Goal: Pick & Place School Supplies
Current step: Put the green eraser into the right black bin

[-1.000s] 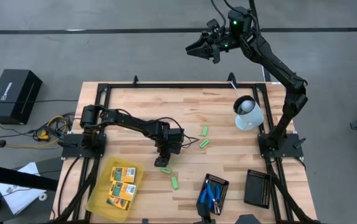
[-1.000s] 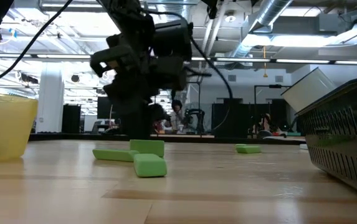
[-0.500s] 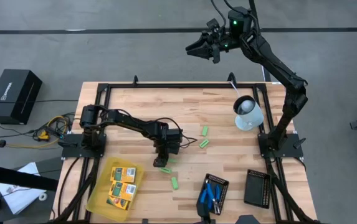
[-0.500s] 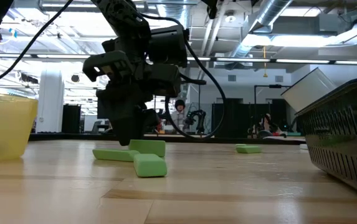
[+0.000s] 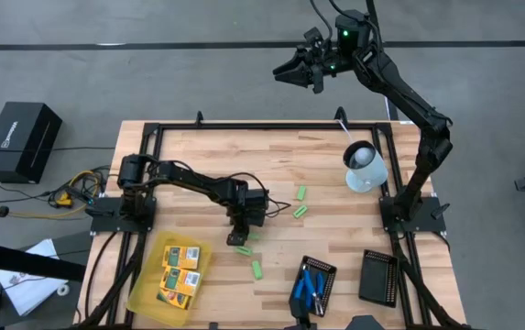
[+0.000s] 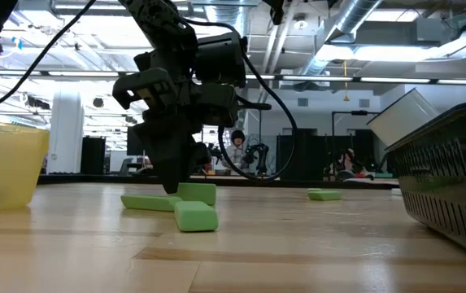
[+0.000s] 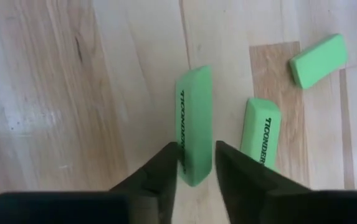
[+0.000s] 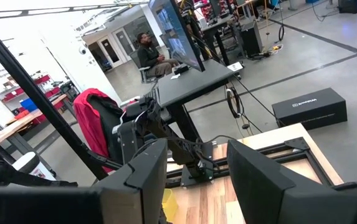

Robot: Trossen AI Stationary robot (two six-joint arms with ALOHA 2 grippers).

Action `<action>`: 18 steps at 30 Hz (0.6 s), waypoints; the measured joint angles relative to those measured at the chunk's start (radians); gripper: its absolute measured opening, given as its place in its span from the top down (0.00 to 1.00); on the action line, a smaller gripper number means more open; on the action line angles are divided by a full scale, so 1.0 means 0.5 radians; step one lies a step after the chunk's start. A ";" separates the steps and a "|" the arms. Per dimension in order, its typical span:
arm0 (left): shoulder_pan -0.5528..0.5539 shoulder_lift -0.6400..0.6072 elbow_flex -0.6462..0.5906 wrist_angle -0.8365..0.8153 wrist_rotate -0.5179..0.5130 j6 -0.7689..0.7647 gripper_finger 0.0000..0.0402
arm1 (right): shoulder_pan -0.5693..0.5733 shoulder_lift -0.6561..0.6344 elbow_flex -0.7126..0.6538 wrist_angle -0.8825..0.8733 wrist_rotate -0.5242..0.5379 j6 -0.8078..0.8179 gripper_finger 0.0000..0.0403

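Note:
Several bright green oblong blocks lie flat on the wooden table, two at mid-table and one nearer the front. My left gripper points steeply down at mid-table and is shut on another green block. Two more blocks lie just in front of it. My right gripper hangs open, high beyond the table's far edge, with nothing between its fingers. Yellow-orange packs lie in the yellow tray; blue-handled pliers lie in a black tray. My left gripper pinches the green block's end nearest the wrist between its two fingers, one on each long side. The fingers come from above, slanting down, and lie across the block. The block stands on its long edge on the table, its printed side facing sideways.
A second black ribbed tray stands at the front right, and in the low view a black tray wall fills the right. A clear cup sits at the far right. Black frame rails edge the table. Bare wood lies at the far left.
My left gripper has stayed over the same green block and its fingers have drawn together onto the block's end. The blocks lie where they were. My right arm has kept still.

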 joint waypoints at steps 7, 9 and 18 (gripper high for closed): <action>0.008 -0.001 0.000 0.008 -0.027 -0.001 0.95 | 0.001 0.000 0.000 0.002 0.000 -0.039 0.61; 0.027 -0.010 0.000 0.006 -0.038 -0.001 0.95 | 0.001 0.000 0.000 0.006 0.000 -0.051 0.61; 0.298 -0.388 0.074 0.018 -0.156 -0.067 0.95 | 0.002 0.000 0.000 0.007 0.000 -0.132 0.61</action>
